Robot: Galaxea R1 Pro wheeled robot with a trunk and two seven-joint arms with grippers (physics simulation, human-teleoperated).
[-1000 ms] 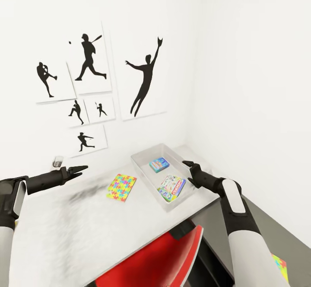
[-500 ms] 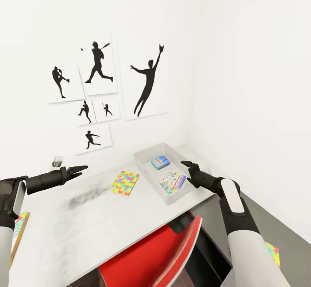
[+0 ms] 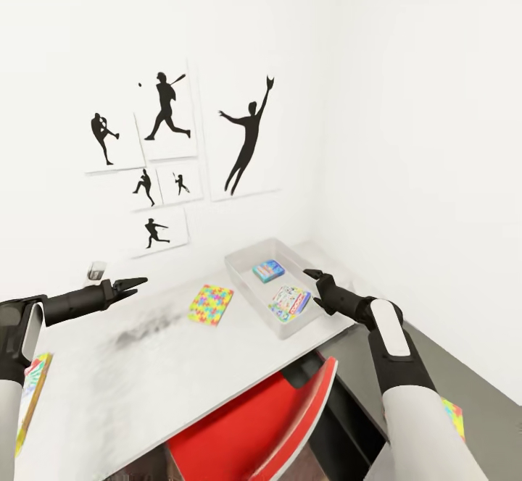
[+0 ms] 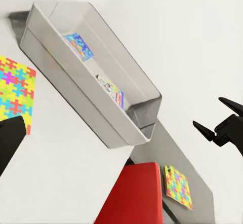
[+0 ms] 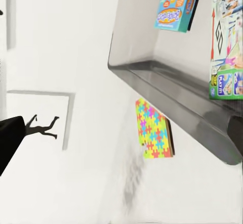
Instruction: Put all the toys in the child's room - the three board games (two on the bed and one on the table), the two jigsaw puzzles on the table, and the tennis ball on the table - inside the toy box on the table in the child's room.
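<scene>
The toy box (image 3: 243, 278) stands at the table's (image 3: 145, 365) far right end and holds two board games, a blue one (image 3: 268, 271) and a white-green one (image 3: 290, 301). One jigsaw puzzle (image 3: 211, 304) lies on the table just left of the box, and another (image 3: 453, 417) lies on a grey desk at the right. A third flat colourful box (image 3: 30, 390) shows at the left edge by my left arm. My left gripper (image 3: 141, 286) hovers open over the table's left part. My right gripper (image 3: 309, 287) hangs open at the box's right rim. The tennis ball and bed are out of view.
A red chair (image 3: 268, 423) is tucked under the table's front edge, between my arms. Black silhouette pictures (image 3: 246, 140) hang on the white wall behind the table. The room's corner closes in at the right.
The whole picture has shifted, so the camera moved; the colourful box at the left edge came into view. Both arms keep the same pose and nothing was taken or let go.
</scene>
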